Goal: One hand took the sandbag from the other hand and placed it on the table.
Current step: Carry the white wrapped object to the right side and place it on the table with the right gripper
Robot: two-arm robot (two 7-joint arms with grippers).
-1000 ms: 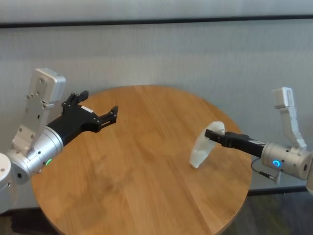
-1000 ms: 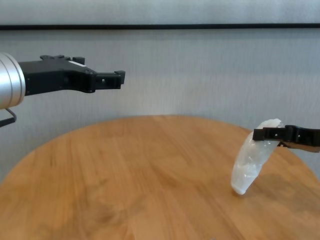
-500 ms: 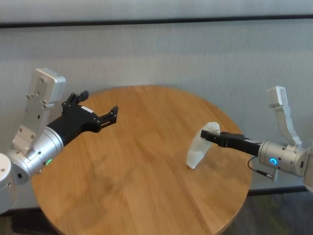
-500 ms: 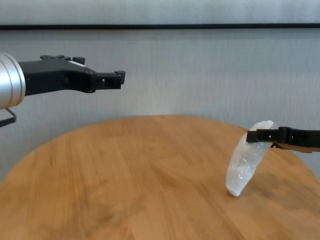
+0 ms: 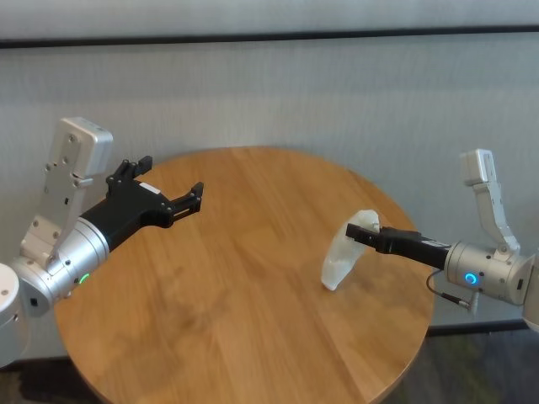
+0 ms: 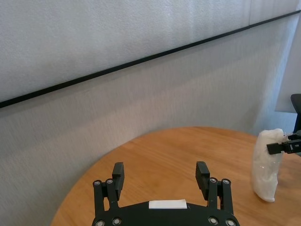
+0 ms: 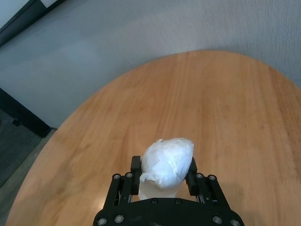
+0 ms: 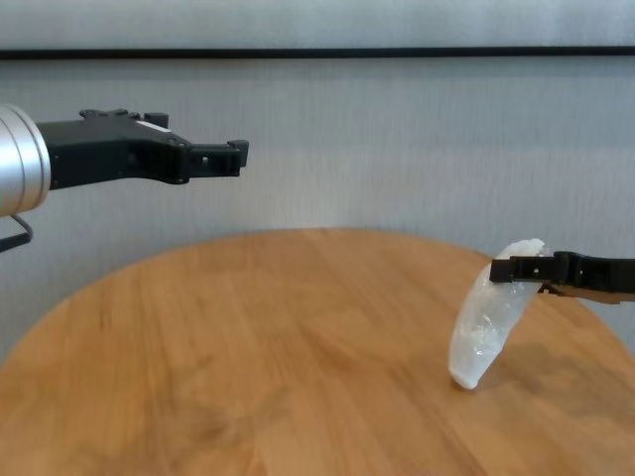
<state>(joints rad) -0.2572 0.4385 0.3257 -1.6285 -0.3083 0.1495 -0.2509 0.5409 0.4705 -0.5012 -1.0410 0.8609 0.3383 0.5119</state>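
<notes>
While the right claw (image 5: 364,236) clamps the sandbag's (image 5: 344,256) top, its lower tip touches the bench (image 5: 244,278) near the right edge. The left claw (image 5: 173,195) hovers apart and empty, well away. Placing seems nearly finished; next, release and withdraw.

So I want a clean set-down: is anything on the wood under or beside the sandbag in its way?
Nothing visible. The right pincer grips the sandbag near its top, its lower tip at the table. The left pincer is open, far off.
</notes>
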